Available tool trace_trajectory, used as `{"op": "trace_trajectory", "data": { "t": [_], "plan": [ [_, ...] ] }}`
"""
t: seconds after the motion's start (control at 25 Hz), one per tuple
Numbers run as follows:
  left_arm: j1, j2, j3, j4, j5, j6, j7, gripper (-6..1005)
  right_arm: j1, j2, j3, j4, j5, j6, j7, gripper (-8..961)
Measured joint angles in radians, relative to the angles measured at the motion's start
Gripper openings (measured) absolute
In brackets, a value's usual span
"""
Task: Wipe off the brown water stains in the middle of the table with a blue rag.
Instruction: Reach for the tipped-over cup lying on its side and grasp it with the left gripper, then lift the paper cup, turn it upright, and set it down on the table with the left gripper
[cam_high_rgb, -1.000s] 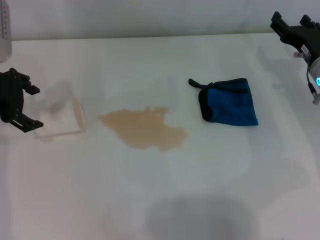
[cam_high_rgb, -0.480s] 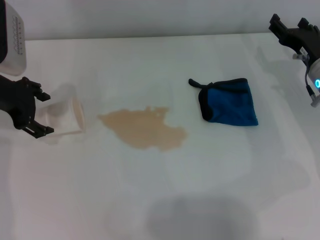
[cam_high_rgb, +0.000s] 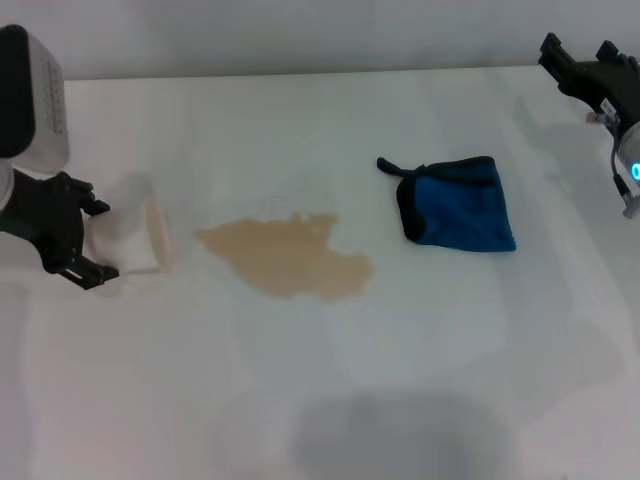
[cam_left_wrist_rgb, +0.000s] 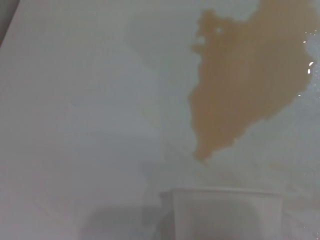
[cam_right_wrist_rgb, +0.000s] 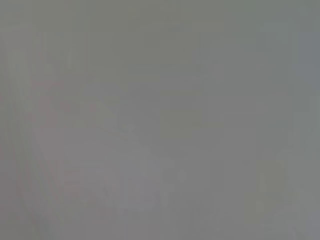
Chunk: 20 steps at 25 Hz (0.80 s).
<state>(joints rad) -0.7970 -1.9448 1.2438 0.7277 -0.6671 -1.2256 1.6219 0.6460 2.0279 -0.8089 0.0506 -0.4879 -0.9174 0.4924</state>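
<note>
Stains (cam_high_rgb: 285, 258) sit mid-table (cam_high_rgb: 320, 380), blue rag (cam_high_rgb: 458, 203) just right of them, untouched. Left gripper (cam_high_rgb: 95, 240) spreads jaws around the tipped cup (cam_high_rgb: 135, 235); right gripper (cam_high_rgb: 590, 65) hovers far right, jaws apart.

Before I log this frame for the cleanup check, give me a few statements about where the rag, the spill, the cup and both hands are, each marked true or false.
1. The blue rag lies apart from the brown water stains, on their right-arm side. True.
2. The right hand is gripping the rag. False: it hangs at the far right edge of the table, clear of the rag.
3. A pale paper cup lies on its side beside the stains. True.
4. The left hand is at the cup, its fingers straddling the cup's base end. True.
5. The rag is spread over the puddle. False: the puddle is uncovered and the rag sits folded, not touching it.
6. The cup stands upright in the middle of the stains. False: it lies tipped over, outside the puddle.
</note>
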Motion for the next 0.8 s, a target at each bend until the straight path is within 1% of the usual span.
{"op": "trace_trajectory", "data": {
  "t": [0.32, 0.56, 0.8],
  "plan": [
    [0.005, -0.013, 0.006, -0.038, -0.001, 0.048, 0.006, 873, 0.002, 0.000, -0.006, 0.000, -0.001, 0.000, 0.000, 872],
    [-0.001, -0.022, 0.005, -0.055, 0.008, 0.056, 0.005, 872, 0.000, 0.000, -0.006, 0.000, -0.001, 0.000, 0.000, 872],
    [-0.001, -0.026, -0.012, -0.049, 0.004, 0.078, 0.000, 823, -0.003, 0.000, -0.006, 0.000, -0.001, 0.000, 0.000, 871]
  ]
}}
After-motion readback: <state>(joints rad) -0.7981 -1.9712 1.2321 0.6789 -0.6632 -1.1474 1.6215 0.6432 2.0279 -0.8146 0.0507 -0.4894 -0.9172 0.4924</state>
